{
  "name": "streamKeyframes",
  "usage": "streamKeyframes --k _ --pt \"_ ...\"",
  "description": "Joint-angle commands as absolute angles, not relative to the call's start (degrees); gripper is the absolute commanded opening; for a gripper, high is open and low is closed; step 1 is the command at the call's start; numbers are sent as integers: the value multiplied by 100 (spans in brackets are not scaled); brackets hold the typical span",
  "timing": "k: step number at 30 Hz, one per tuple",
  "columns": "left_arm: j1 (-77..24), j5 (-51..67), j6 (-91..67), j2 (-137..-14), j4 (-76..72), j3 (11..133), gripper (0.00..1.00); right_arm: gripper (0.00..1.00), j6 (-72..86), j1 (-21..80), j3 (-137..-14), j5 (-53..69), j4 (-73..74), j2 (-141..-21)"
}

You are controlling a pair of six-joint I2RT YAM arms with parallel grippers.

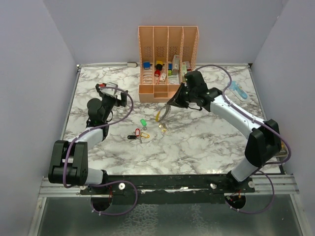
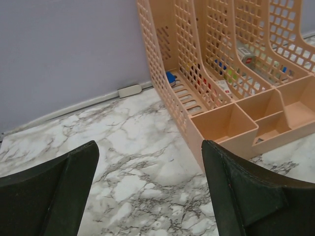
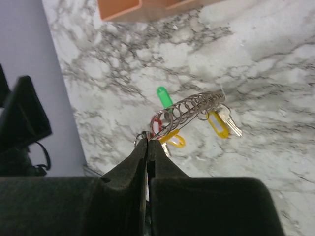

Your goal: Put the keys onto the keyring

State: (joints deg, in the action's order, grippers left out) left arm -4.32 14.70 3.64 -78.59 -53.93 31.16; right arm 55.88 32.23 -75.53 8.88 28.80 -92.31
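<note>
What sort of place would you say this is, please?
Probably a lab robot test cell: a marble-patterned table boxed in by plain lilac walls, with a peach desk organiser at the back.

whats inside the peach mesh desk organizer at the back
The peach mesh organizer holds small items in its tall slots: a blue piece, a black and red cluster, something green and pale boxes. The mesh walls cover their lower parts, so I cannot identify them.
</note>
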Motion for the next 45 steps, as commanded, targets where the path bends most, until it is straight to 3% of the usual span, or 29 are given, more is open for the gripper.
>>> streamKeyframes --k 1,13,18,27,37,45 --pt "-518 1867 62 -7923 -5350 3335 88 1 6382 3237 -8473 807 2848 -9751" --pt "-633 1852 -59 -7859 -4698 4133 86 1 7672 3870 -10543 506 3392 -11244" --pt "-641 2725 3 -7803 -4720 4065 85 1 8059 3994 -10781 542 3314 -11603" --pt "-617 4051 233 -7758 -4924 3777 77 1 8783 4009 -10046 788 2744 -11532" --pt "-658 4718 1787 -7713 -2261 4333 73 1 9600 4006 -9089 1176 2034 -11399" --pt "-856 4581 2626 -7690 -1700 4175 72 1 9895 4003 -8930 1224 2006 -11307"
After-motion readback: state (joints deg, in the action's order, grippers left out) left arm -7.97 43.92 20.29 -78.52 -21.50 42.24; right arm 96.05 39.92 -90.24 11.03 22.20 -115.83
